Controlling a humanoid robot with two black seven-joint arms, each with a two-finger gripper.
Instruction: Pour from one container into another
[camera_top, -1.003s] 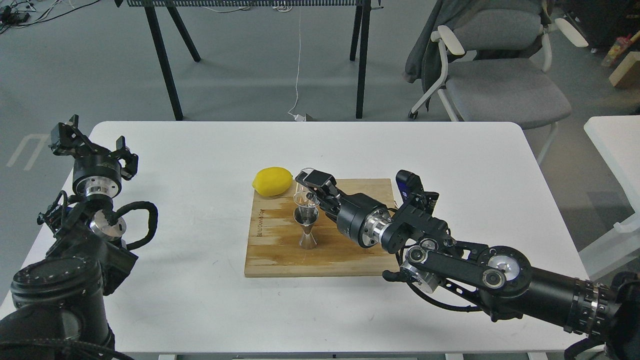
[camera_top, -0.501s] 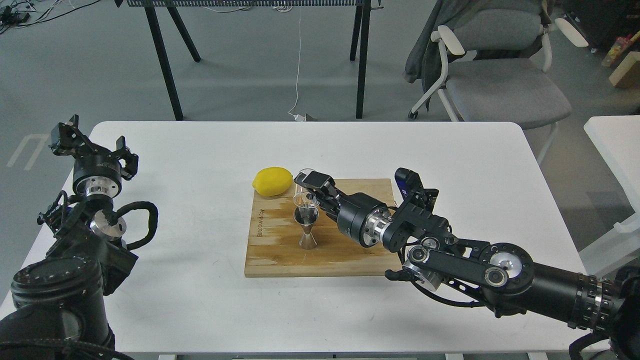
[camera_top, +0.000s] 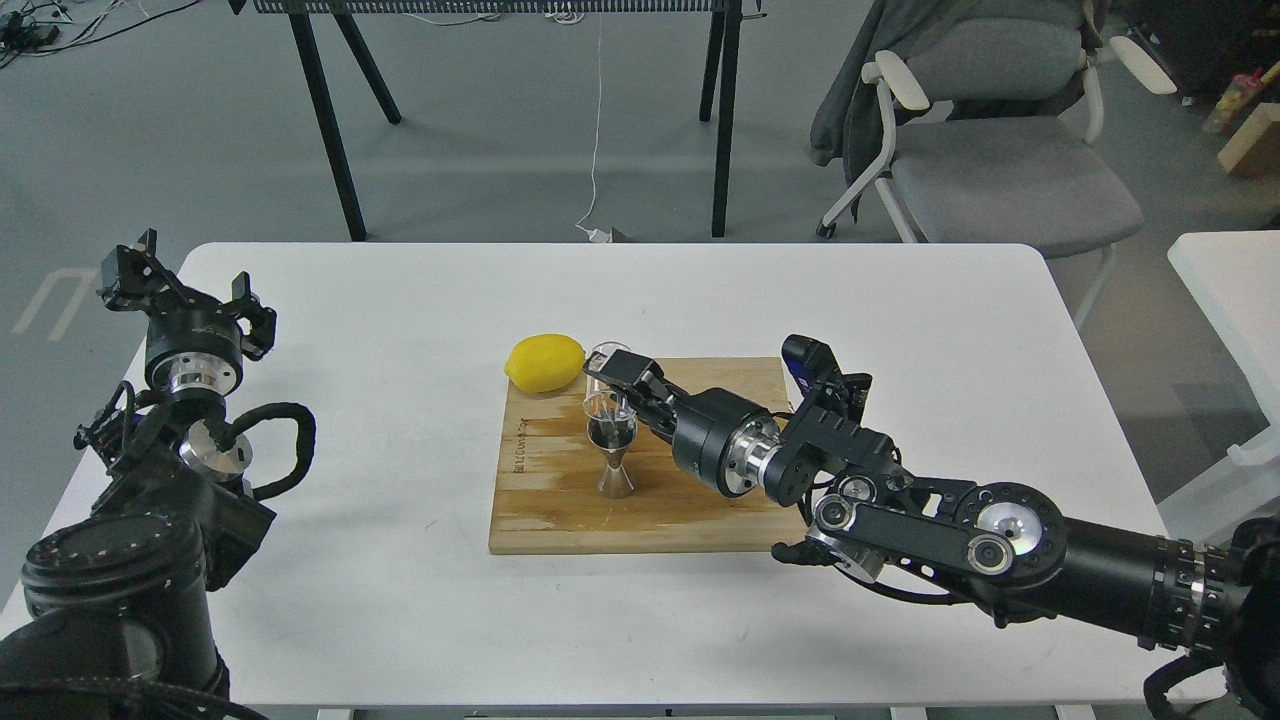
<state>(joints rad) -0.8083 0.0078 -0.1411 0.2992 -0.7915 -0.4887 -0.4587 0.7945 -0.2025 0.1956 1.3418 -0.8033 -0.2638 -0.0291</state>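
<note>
Mid-pour. Right tool (camera_top: 612, 385) clamped on glass cup (camera_top: 603, 384), tipped just above jigger (camera_top: 612, 452) upright on cutting board (camera_top: 560, 510). Left tool (camera_top: 180, 290) idle at tabletop (camera_top: 400, 600) edge, fingers apart. Next, likely: finish tilt, keep lip over jigger mouth.
</note>
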